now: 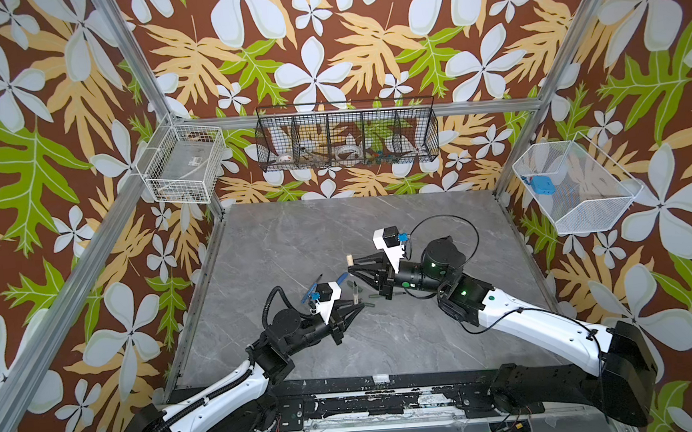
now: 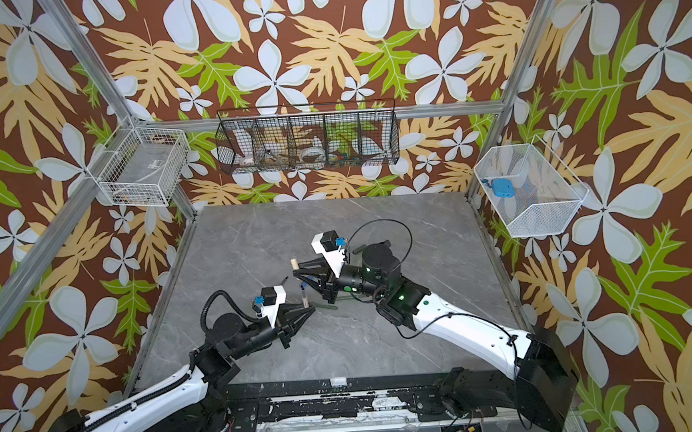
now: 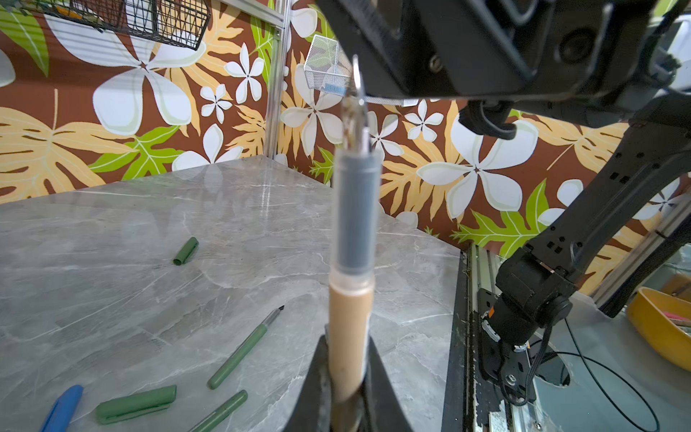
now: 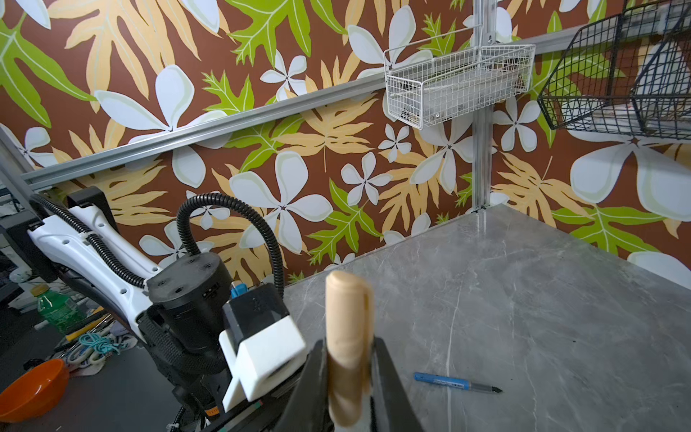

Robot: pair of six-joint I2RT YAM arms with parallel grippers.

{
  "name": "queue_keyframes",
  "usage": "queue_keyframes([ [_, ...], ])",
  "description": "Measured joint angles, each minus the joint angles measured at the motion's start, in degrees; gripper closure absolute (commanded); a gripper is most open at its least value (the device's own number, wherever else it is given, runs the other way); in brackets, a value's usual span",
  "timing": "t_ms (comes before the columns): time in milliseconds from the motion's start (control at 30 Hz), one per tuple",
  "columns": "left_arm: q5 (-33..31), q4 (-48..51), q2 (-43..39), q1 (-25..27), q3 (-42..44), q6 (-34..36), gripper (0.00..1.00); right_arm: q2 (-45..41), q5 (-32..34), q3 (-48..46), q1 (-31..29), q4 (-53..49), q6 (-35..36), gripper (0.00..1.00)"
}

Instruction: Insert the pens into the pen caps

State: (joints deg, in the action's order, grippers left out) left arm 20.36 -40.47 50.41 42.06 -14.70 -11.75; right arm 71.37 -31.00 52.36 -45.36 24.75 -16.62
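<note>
My left gripper (image 3: 347, 344) is shut on the tan pen (image 3: 351, 310), which stands up from the jaws with its grey grip section and dark tip uppermost (image 1: 354, 292). My right gripper (image 4: 349, 346) is shut on the tan pen cap (image 4: 349, 329). In both top views that cap (image 1: 350, 261) (image 2: 294, 265) sits just beyond the pen's tip, with a small gap between them. Two green pens (image 3: 243, 348) (image 3: 220, 411), two green caps (image 3: 186, 251) (image 3: 136, 404) and a blue cap (image 3: 61, 409) lie on the table. A blue pen (image 4: 456, 383) lies flat near the right gripper.
The grey marble table (image 1: 387, 347) is walled by patterned panels. A black wire basket (image 1: 347, 135) hangs at the back, a white one (image 1: 184, 163) at the left, and a mesh one (image 1: 576, 192) at the right. A black rail (image 1: 373, 398) runs along the front edge.
</note>
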Motion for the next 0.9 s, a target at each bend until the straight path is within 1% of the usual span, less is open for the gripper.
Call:
queue_keyframes([
  [267, 0.9, -0.4, 0.2, 0.0, 0.0, -0.2, 1.00, -1.7, -0.6, -1.1, 1.1, 1.4, -1.2, 0.82],
  [900, 0.5, -0.4, 0.0, 0.0, 0.0, -0.2, 1.00, -0.7, -3.3, -2.7, 1.2, 1.4, -1.6, 0.82],
])
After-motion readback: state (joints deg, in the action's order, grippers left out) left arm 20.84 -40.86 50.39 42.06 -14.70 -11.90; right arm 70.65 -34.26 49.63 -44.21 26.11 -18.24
